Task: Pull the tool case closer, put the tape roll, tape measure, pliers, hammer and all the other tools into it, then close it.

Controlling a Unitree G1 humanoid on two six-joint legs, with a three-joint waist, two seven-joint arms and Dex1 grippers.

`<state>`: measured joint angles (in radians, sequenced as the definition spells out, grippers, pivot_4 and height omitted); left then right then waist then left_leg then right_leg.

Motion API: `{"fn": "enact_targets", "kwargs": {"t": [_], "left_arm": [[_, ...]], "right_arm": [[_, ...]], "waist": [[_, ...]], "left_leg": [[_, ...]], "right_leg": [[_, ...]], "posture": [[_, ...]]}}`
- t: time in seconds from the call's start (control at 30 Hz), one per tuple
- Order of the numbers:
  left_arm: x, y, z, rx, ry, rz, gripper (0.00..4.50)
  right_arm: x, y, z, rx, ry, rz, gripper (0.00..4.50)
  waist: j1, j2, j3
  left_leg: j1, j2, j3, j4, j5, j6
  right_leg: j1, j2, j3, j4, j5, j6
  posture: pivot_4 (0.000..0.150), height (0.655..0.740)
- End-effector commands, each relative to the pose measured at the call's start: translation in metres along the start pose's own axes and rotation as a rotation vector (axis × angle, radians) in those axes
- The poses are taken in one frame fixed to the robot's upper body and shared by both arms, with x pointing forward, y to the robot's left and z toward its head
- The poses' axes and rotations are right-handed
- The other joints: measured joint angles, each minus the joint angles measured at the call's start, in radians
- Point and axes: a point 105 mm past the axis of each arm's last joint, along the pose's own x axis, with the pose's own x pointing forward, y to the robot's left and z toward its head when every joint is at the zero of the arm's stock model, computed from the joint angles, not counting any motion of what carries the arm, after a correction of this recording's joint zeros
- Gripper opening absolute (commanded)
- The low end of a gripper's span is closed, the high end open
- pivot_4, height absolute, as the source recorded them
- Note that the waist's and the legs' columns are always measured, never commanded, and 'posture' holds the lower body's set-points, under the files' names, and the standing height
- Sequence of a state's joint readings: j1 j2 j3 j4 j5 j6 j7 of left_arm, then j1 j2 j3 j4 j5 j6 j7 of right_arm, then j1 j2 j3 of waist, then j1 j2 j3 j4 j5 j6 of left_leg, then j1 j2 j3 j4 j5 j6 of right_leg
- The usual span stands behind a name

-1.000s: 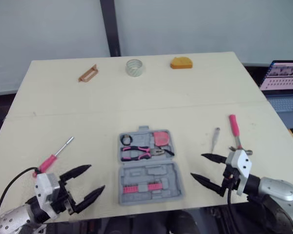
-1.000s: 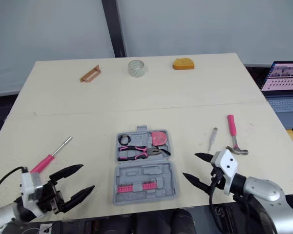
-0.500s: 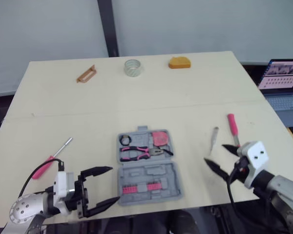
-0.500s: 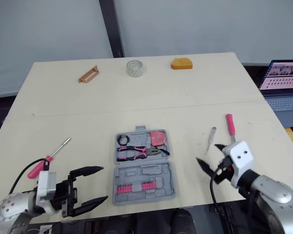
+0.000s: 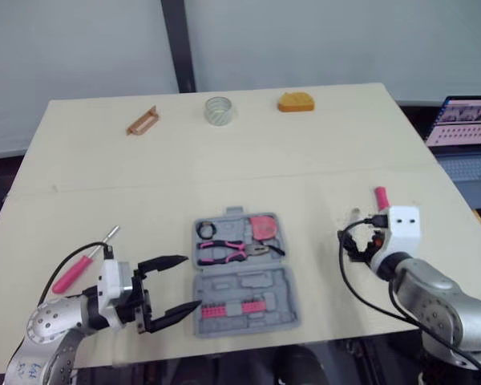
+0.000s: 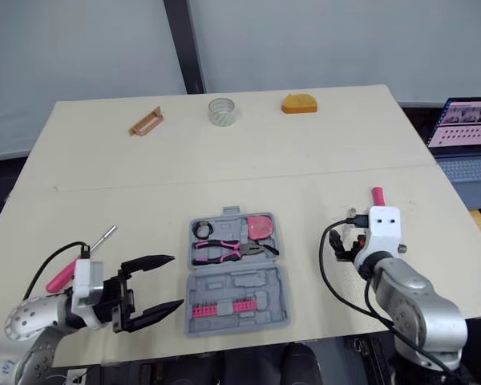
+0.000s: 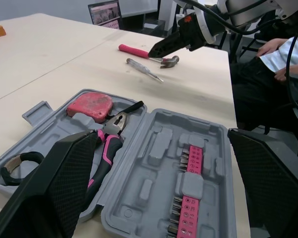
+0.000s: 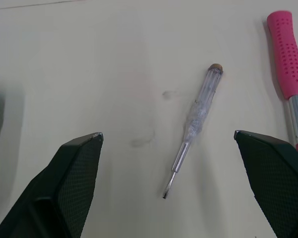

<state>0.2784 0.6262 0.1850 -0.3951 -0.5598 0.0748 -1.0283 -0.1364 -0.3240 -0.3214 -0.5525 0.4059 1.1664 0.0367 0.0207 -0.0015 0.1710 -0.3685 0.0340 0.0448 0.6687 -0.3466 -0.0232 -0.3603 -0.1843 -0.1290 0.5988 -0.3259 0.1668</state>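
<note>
The grey tool case (image 5: pixel 242 274) lies open near the table's front edge. It holds a black tape roll (image 5: pixel 207 230), pink pliers (image 5: pixel 231 251), a pink tape measure (image 5: pixel 264 227) and a pink bit strip (image 7: pixel 191 174). My left gripper (image 5: pixel 189 282) is open, just left of the case's lower half, fingers pointing at it. My right gripper (image 8: pixel 167 134) is open above a clear-handled screwdriver (image 8: pixel 193 130). Beside it lies the pink-handled hammer (image 8: pixel 287 54). A pink-handled screwdriver (image 5: pixel 78 270) lies beyond my left arm.
At the table's far side sit a brown handle piece (image 5: pixel 142 120), a clear tape roll (image 5: pixel 218 110) and an orange object (image 5: pixel 295 102). A laptop (image 5: pixel 469 132) stands beyond the table's right edge. A person's legs (image 7: pixel 268 74) show past the table in the left wrist view.
My left gripper has moved right, up to the case's left side. My right gripper has swung forward and now points down over the clear screwdriver, hiding part of the hammer.
</note>
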Motion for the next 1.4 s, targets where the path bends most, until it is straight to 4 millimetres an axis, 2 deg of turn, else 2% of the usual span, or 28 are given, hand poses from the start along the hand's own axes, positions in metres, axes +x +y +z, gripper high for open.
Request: {"fn": "enact_targets", "kwargs": {"t": [0.03, 0.53, 0.8, 1.23, 1.33, 1.4], "left_arm": [[0.003, -0.001, 0.011, 0.048, -0.009, -0.01, 4.5], [0.005, -0.002, 0.015, 0.061, -0.002, 0.022, 4.5], [0.001, -0.003, 0.014, 0.06, 0.015, 0.033, 4.5], [0.0, -0.003, 0.014, 0.075, 0.017, 0.051, 4.5], [0.003, -0.004, 0.014, 0.071, 0.01, 0.051, 4.5], [0.003, -0.005, 0.014, 0.07, 0.009, 0.051, 4.5]], "right_arm": [[0.008, -0.005, 0.002, 0.017, 0.003, -0.018, 4.47], [0.053, -0.012, -0.001, 0.026, 0.03, -0.083, 4.47], [0.062, -0.011, -0.009, 0.018, 0.042, -0.085, 4.47], [0.07, -0.011, -0.008, 0.039, 0.038, -0.081, 4.47], [0.069, -0.01, -0.01, 0.055, 0.04, -0.082, 3.65], [0.069, -0.008, -0.01, 0.056, 0.041, -0.076, 2.71]], "waist": [[0.0, 0.0, 0.0], [-0.01, 0.0, 0.0], [-0.025, 0.001, 0.0], [-0.025, 0.001, 0.0], [-0.025, 0.001, 0.0], [-0.025, 0.001, 0.0]], "left_leg": [[0.0, 0.0, 0.0, 0.0, 0.0, 0.0], [0.0, 0.0, 0.001, 0.0, 0.0, 0.0], [0.0, 0.0, 0.002, -0.001, 0.0, 0.0], [0.0, 0.0, 0.002, -0.001, 0.0, 0.0], [0.0, 0.0, 0.002, -0.001, 0.0, 0.0], [0.0, 0.0, 0.002, -0.001, 0.0, 0.0]], "right_leg": [[0.0, 0.0, 0.0, 0.0, 0.0, 0.0], [-0.001, 0.0, 0.001, 0.001, 0.0, 0.0], [-0.001, 0.0, 0.001, 0.001, 0.0, 0.0], [-0.001, 0.0, 0.001, 0.001, 0.0, 0.0], [-0.001, 0.0, 0.001, 0.001, 0.0, 0.0], [-0.001, 0.0, 0.001, 0.001, 0.0, 0.0]], "posture": [[0.15, 0.74], [0.15, 0.74], [0.15, 0.74], [0.15, 0.74], [0.15, 0.74], [0.15, 0.74]]}}
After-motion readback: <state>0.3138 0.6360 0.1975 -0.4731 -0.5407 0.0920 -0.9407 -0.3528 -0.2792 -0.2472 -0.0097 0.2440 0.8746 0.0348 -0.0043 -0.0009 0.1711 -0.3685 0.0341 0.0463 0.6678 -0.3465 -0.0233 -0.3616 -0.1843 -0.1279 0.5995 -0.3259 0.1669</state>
